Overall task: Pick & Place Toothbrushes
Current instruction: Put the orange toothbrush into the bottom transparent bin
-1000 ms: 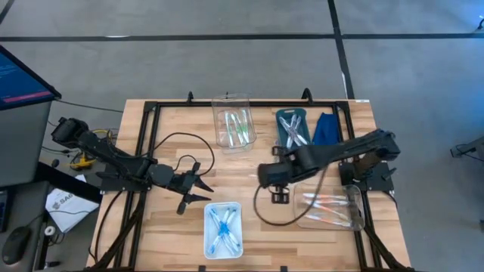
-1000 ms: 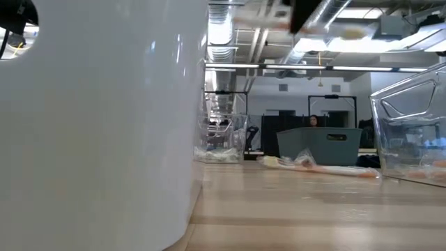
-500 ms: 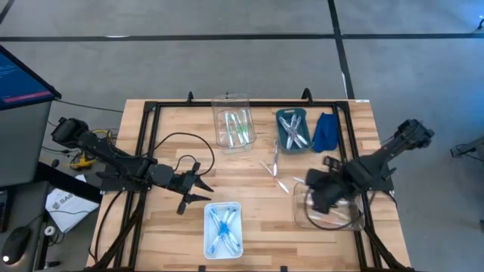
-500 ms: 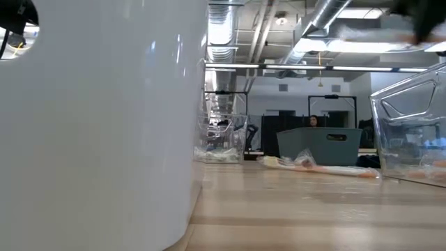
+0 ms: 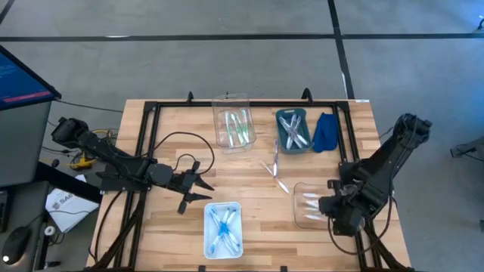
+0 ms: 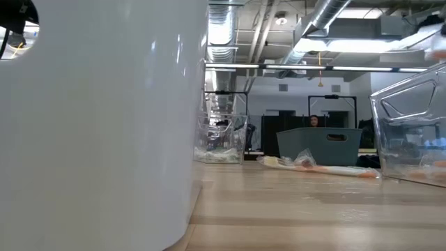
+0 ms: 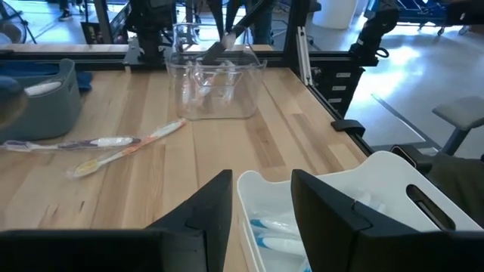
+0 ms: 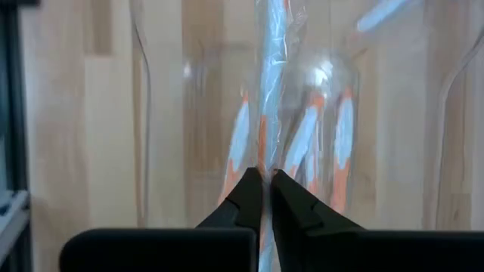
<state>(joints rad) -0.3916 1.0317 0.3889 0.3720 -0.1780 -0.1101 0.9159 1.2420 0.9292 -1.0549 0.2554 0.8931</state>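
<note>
Toothbrush (image 8: 266, 98) pinched in right gripper (image 8: 266, 198) jaws over wooden table (image 5: 174, 121); left gripper (image 7: 261, 211) jaws parted.

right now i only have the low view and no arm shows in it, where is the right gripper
Observer: The right gripper hangs over the clear bin at the table's right front.
Operator: is it carrying anything
Observer: Yes, its fingers are shut on an orange-striped toothbrush in a clear wrapper, above more orange ones lying in that bin.
Operator: and the left one
Observer: The left gripper waits open beside the white tray of blue toothbrushes.
Operator: any left loose on the table
Observer: Yes, loose toothbrushes lie on the wood in front of the teal bin.
</note>
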